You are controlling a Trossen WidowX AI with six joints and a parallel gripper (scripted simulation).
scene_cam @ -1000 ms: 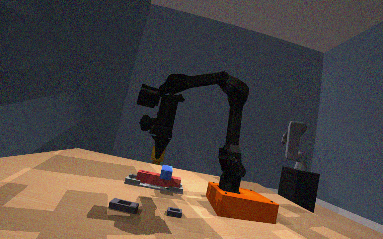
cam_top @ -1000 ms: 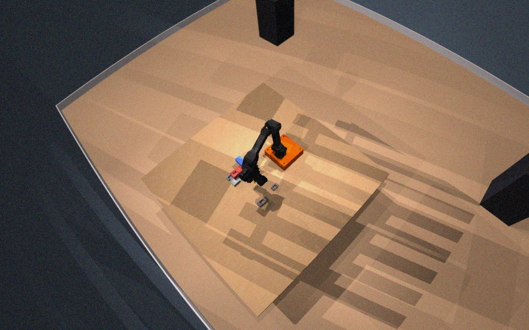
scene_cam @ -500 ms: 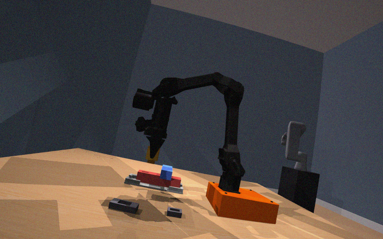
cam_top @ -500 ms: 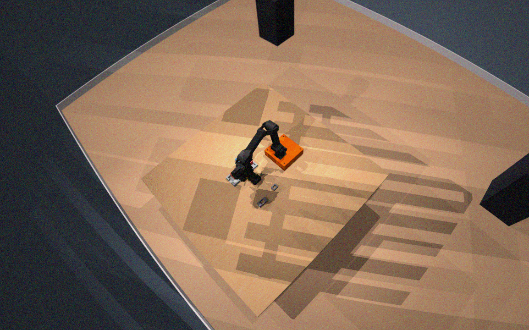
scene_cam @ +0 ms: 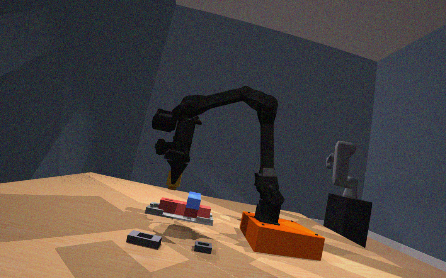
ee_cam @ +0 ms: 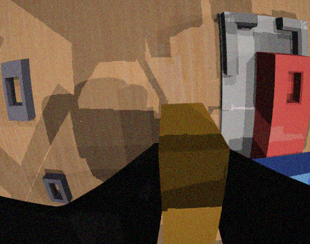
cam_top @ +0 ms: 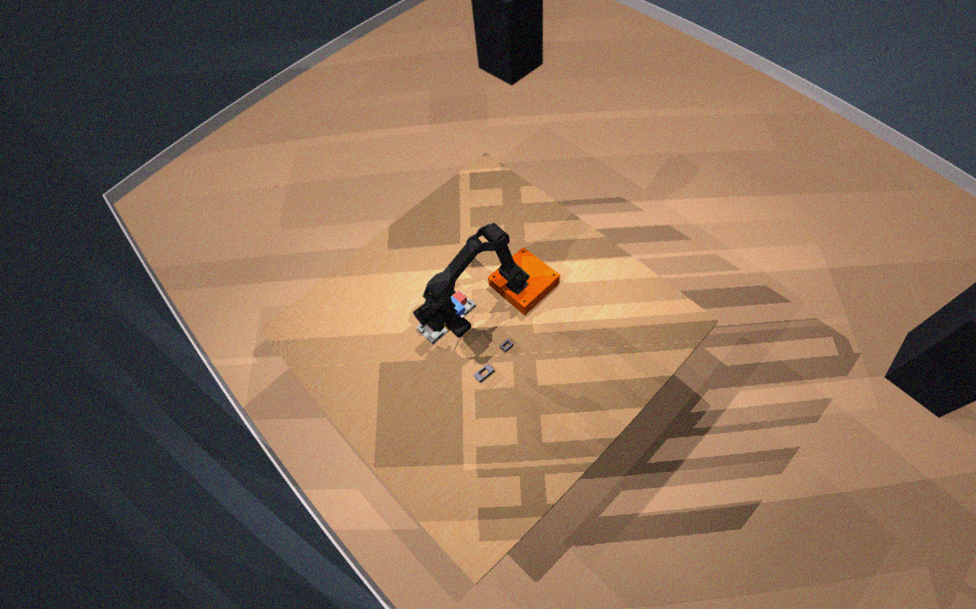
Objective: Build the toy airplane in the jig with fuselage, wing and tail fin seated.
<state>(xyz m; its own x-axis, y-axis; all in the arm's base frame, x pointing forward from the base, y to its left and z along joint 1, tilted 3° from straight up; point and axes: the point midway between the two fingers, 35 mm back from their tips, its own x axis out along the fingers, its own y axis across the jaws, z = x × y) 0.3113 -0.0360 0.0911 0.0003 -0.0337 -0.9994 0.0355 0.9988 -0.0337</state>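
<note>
The red fuselage point(cam_top: 458, 297) point(scene_cam: 172, 206) point(ee_cam: 287, 118) lies lengthwise in the grey cradle point(cam_top: 430, 334) point(scene_cam: 153, 209) point(ee_cam: 241, 85) and looks flat. The blue wing point(cam_top: 458, 309) point(scene_cam: 193, 201) point(ee_cam: 280, 166) lies across the fuselage; its tab is not visible. A socket at the fuselage's far end in the wrist view is open and empty. My gripper point(scene_cam: 174, 181) point(ee_cam: 183, 151) is shut on the yellow tail fin point(scene_cam: 179, 180) point(ee_cam: 190, 118), upright and pointing down. In the exterior view it hangs above the fuselage's socket end; in the wrist view it appears beside the cradle.
A larger dark grey holder point(cam_top: 478, 376) point(scene_cam: 141, 241) point(ee_cam: 26, 88) and a smaller one point(cam_top: 502, 348) point(scene_cam: 203, 249) point(ee_cam: 64, 188) stand on the table, both with hollow centres. My orange base point(cam_top: 545, 282) point(scene_cam: 286, 241) is beside the cradle. A black pedestal point(scene_cam: 347, 221) stands farther off.
</note>
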